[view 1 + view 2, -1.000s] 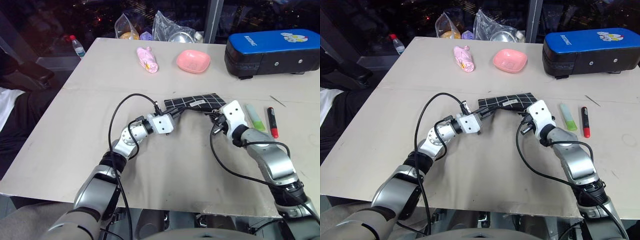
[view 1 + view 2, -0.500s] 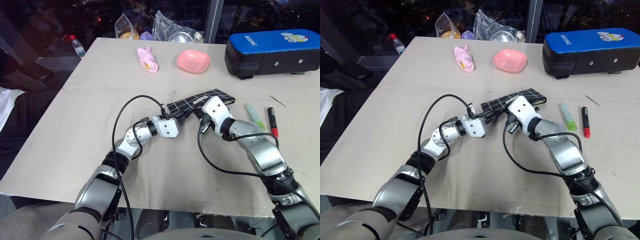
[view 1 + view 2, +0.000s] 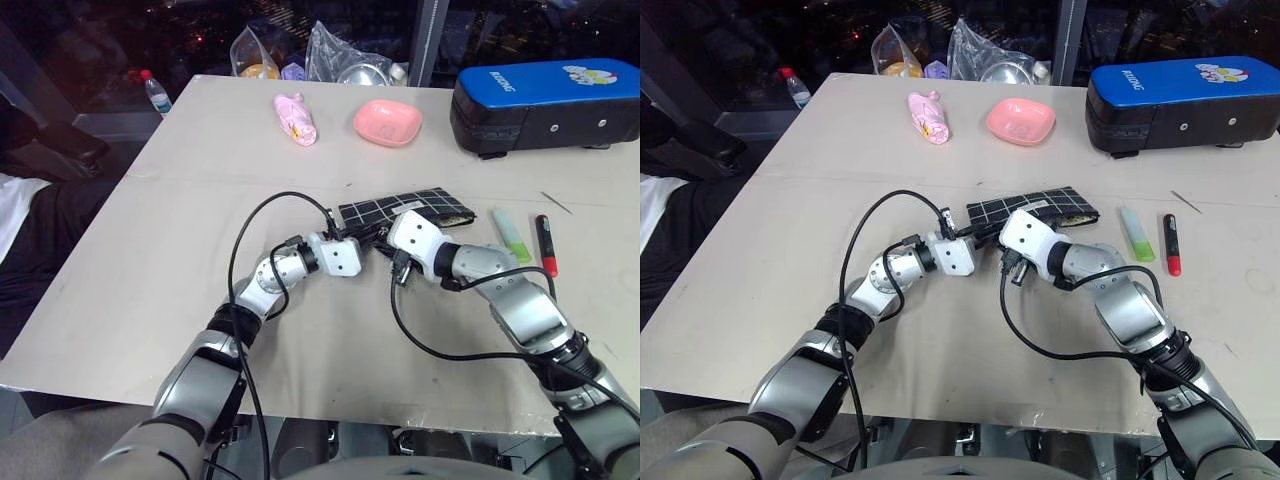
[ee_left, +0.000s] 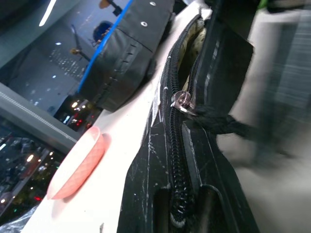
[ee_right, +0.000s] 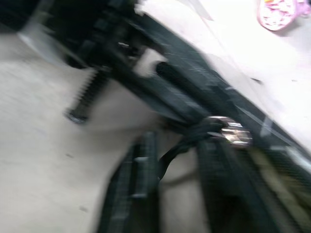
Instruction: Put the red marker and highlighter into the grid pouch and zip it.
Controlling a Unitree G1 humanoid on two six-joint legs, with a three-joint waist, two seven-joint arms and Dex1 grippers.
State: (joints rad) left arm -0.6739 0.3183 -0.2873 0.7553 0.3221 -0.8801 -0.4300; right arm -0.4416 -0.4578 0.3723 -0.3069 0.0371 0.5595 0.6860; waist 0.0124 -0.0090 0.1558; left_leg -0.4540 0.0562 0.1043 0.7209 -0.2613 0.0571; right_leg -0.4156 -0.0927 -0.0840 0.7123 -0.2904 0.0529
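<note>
Right now my left gripper (image 4: 187, 213) is clamped shut on the end of the grid pouch (image 3: 415, 207), pinching the fabric at the zipper's closed end, with the zipper (image 4: 177, 141) running away from my fingertips. My right gripper (image 5: 170, 194) sits at the pouch's near edge with its fingers partly apart; the dark pull cord (image 5: 187, 141) lies between them, but I cannot tell whether I have hold of it. The slider (image 4: 182, 99) stands a little way along the track, and past it the pouch mouth gapes with a pale lining showing.

By my reckoning, opening the pouch is under way and nothing is packed. The highlighter (image 3: 510, 236) and the red marker (image 3: 545, 243) lie side by side on the table (image 3: 150, 250), just beyond the pouch on my right. Both must go in, then the zip be drawn closed.

Bare tabletop spreads around the pouch. The blue case (image 3: 545, 103), pink dish (image 3: 386, 122) and pink toy (image 3: 296, 118) sit well apart at the far edge.
</note>
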